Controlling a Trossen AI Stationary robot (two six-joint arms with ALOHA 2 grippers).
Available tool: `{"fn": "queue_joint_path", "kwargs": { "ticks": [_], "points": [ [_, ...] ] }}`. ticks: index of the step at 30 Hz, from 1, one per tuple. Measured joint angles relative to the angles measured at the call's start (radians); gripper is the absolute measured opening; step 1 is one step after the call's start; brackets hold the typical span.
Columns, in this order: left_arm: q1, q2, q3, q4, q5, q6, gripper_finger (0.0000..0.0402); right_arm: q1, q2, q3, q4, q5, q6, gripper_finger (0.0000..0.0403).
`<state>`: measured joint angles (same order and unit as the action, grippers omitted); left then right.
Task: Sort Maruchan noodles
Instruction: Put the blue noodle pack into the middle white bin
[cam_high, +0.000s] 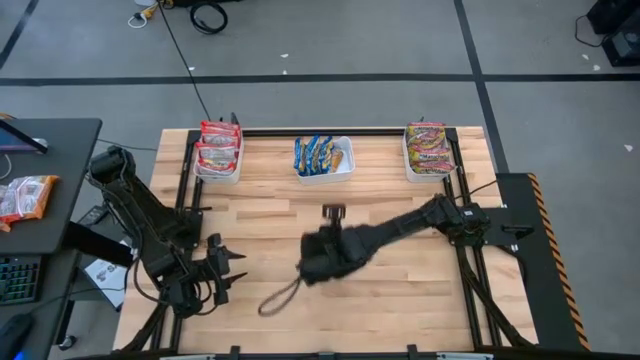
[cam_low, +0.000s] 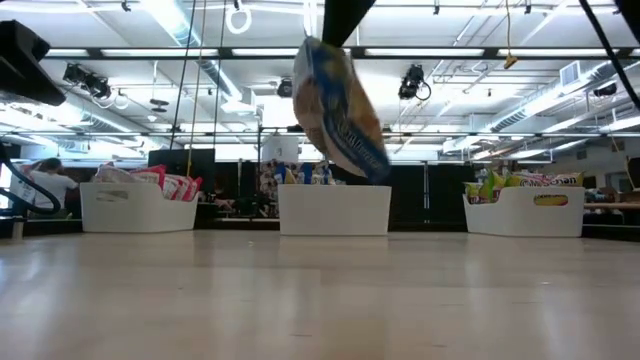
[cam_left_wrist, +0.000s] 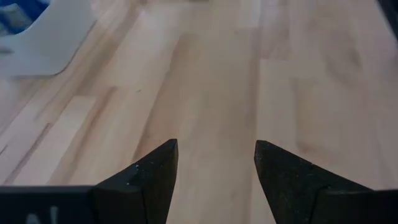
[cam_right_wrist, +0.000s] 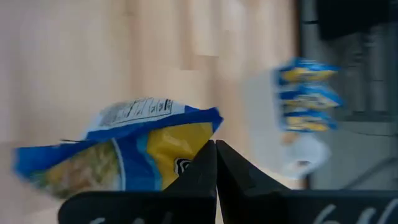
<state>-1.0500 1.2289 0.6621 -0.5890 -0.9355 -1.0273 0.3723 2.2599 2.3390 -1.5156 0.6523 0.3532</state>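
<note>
Above the table (cam_high: 400, 300), short of the middle bin (cam_high: 323, 158) | right gripper (cam_right_wrist: 215, 144) pinched on a blue-yellow packet (cam_low: 340, 110) | left gripper (cam_left_wrist: 216, 163) spread, empty, well apart | packet hidden under the arm from overhead.

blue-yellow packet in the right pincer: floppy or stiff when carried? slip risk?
The blue-yellow packet hangs tilted from one pinched edge in the right pincer, so probably light and fairly flat-holding. The wrapper looks glossy, so it might slip or swing during the move.

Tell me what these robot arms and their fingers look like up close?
Both arms are dark, nearly black, built of jointed segments. The left gripper ends in two wedge-shaped matte black fingers with a faintly speckled surface. The right gripper has two similar black fingers, tapering to points. No markings are readable.
</note>
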Motion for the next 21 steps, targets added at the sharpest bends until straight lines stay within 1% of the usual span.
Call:
{"fn": "queue_joint_path", "kwargs": {
  "ticks": [3, 6, 8, 10, 14, 18, 21],
  "points": [
    [0.0, 0.002, 0.0, 0.035, 0.005, 0.048, 0.0219, -0.055, -0.009, 0.0, -0.008, 0.061, -0.075, 0.0],
    [0.0, 0.002, -0.003, 0.037, 0.008, 0.077, 0.0219, -0.127, -0.009, 0.0, -0.006, 0.069, -0.172, 0.0],
    [0.0, 0.001, -0.025, 0.038, 0.034, 0.077, 0.0219, -0.187, -0.011, 0.0, -0.006, 0.07, -0.242, 0.0],
    [0.004, 0.002, -0.061, 0.047, 0.09, 0.056, 0.0219, -0.25, -0.011, 0.0, -0.005, 0.081, -0.314, 0.0],
    [0.038, 0.002, -0.162, 0.117, 0.203, -0.011, 0.0219, -0.384, -0.012, 0.0, 0.014, 0.087, -0.443, 0.0],
    [0.087, 0.002, -0.266, 0.251, 0.266, -0.012, 0.0219, -0.504, -0.012, 0.0, 0.085, 0.056, -0.566, 0.0],
    [0.131, 0.002, -0.32, 0.315, 0.276, -0.001, 0.0219, -0.57, -0.012, 0.0, 0.153, 0.027, -0.658, 0.0]
  ]
}}
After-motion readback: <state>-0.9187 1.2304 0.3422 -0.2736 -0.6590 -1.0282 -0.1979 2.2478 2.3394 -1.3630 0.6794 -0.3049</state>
